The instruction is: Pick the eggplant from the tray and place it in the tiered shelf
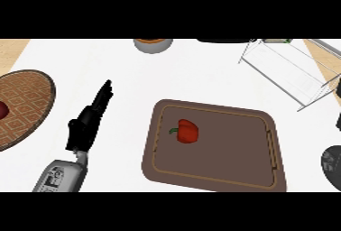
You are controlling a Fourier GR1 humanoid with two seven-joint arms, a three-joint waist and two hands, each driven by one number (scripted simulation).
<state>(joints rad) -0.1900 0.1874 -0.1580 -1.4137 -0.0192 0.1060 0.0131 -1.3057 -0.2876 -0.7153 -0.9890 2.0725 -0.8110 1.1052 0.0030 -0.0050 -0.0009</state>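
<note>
White counter [200, 76]; brown tray [233, 153] holds red-orange pepper-shaped vegetable [188, 131], green stem; left hand [90, 119] fingers straight, empty.

Tray [220, 178] sits at centre, the pepper-like vegetable [187, 131] lying on it toward nine o'clock, and the left hand [88, 122] stands over the counter [186, 74] just off the tray's nine o'clock side. Further out at nine o'clock is the round plate [23, 106], while at two o'clock, close to the tray, stands the wire shelf [293, 72]. A bowl [152, 44] sits at twelve o'clock by the far edge.
</note>
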